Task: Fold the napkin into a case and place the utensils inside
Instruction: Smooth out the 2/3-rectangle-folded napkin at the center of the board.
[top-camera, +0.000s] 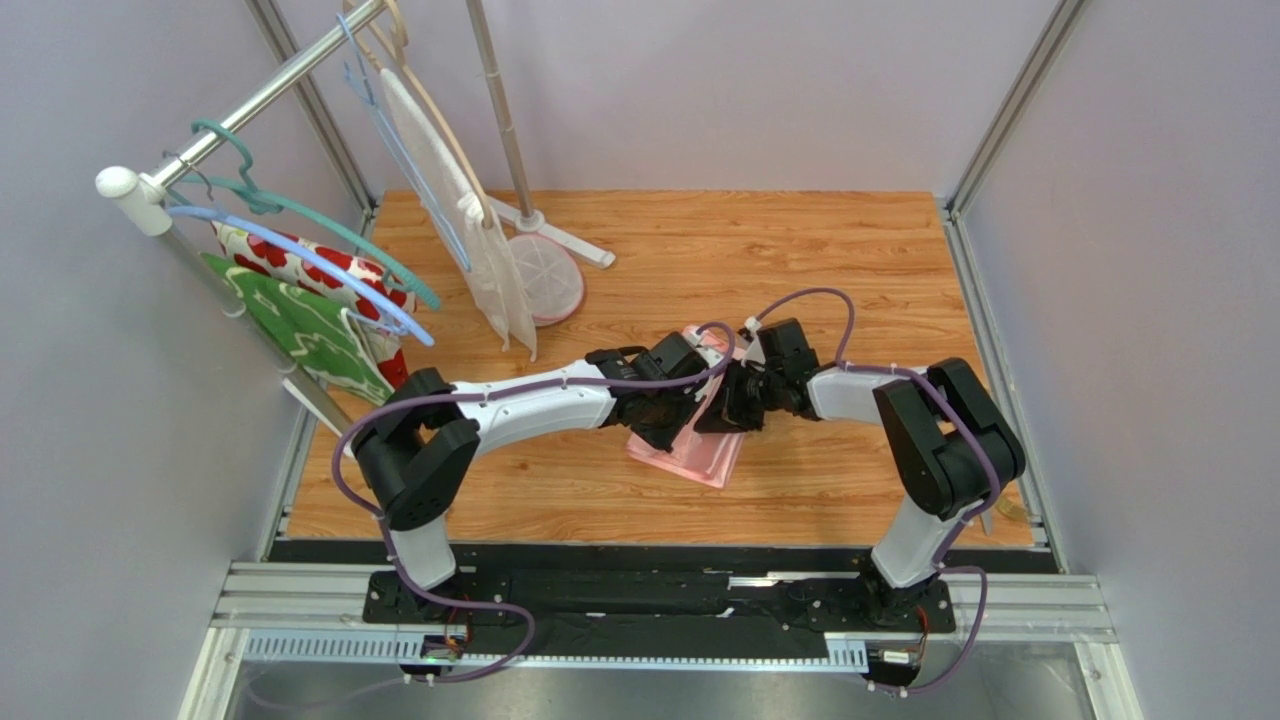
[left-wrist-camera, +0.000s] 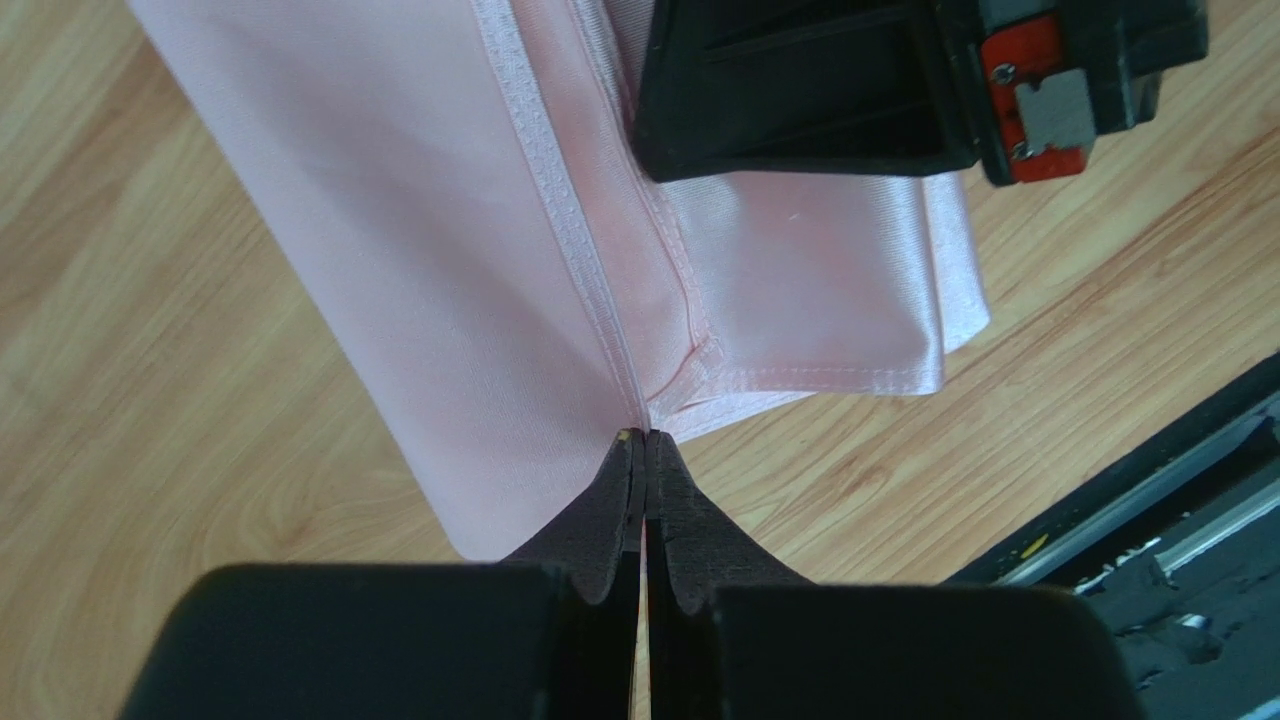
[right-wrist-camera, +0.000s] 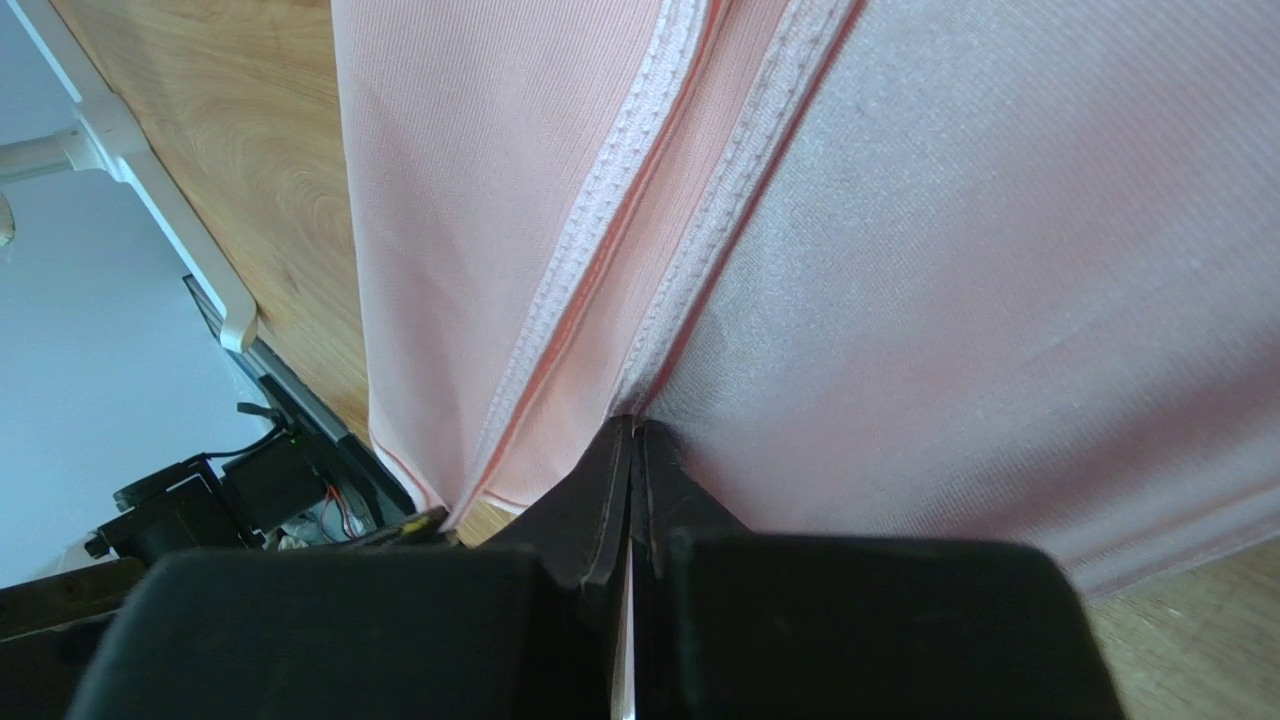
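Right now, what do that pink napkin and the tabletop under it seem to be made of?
The napkin looks like thin woven fabric, perhaps a satin-type polyester or cotton blend: it shows a soft sheen, a fine weave and stitched hems. The table looks like light wood, with visible grain, though its smooth, flat finish could equally be a printed laminate.

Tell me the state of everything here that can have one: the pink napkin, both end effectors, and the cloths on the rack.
napkin: folded in layers, hemmed edges on top, lying on the table.
left end effector: shut, pinching the napkin at a hem.
right end effector: shut, pinching the napkin at a hem.
red-flowered cloth: hanging from the rail.
green cloth: hanging from the rail.
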